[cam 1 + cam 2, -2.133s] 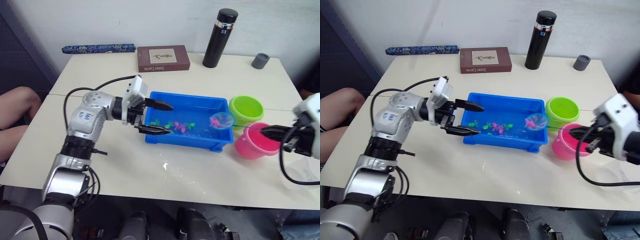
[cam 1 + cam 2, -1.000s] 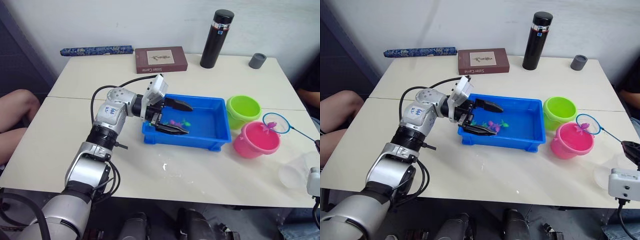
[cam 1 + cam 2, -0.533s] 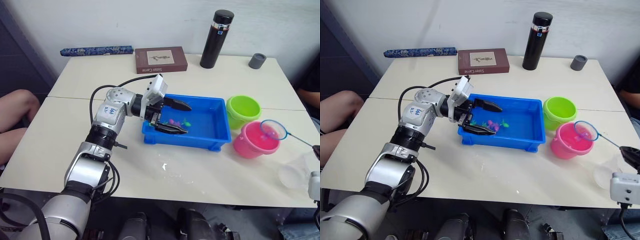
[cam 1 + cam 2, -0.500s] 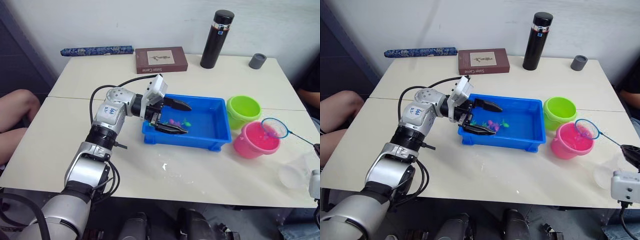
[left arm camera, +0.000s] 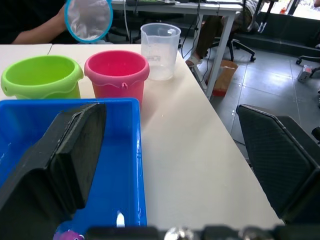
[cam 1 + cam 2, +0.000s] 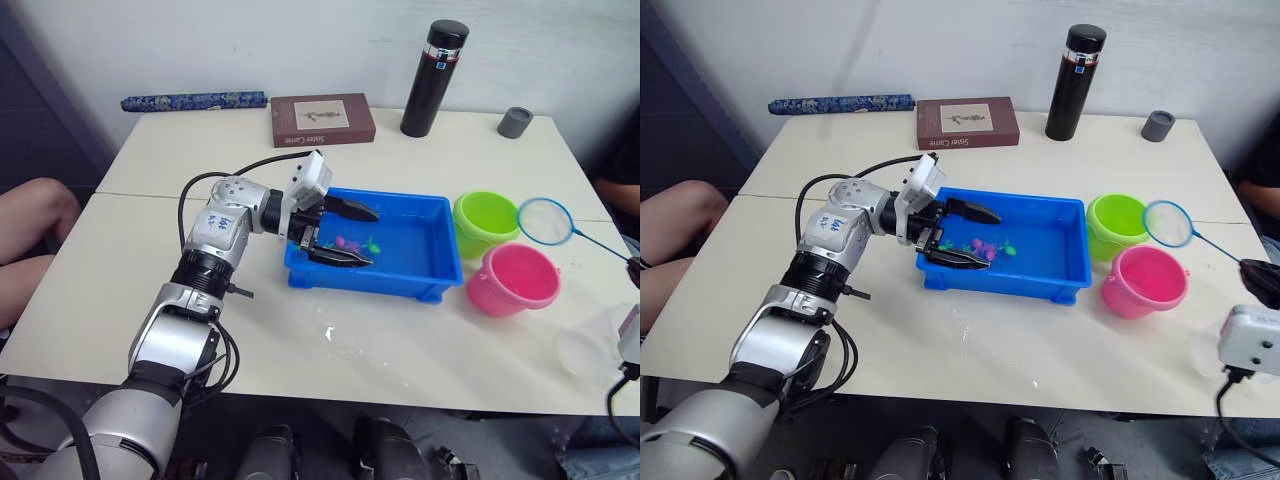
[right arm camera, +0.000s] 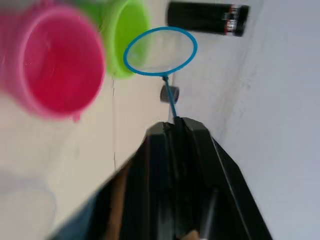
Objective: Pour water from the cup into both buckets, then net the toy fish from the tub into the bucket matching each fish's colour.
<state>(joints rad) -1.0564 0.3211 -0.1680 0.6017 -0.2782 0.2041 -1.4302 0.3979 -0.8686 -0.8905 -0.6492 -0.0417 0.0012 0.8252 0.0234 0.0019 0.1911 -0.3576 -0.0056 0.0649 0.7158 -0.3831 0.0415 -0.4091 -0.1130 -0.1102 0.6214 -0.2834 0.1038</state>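
Head views: the left gripper [image 6: 335, 235] hangs spread wide over the near-left corner of the blue tub [image 6: 440, 268], where pink and green toy fish [image 6: 352, 243] lie. The net [image 6: 545, 220] hovers above the green bucket [image 6: 485, 220] and pink bucket [image 6: 512, 278].

Left wrist view: the cup [image 5: 160, 51] stands beside the pink bucket.

Right wrist view: the right gripper [image 7: 175, 122] pinches the net's wire handle.

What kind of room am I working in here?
Probably an office or lab: a pale table against a plain wall, a rolling office chair and another desk behind it, plus a book and flask.
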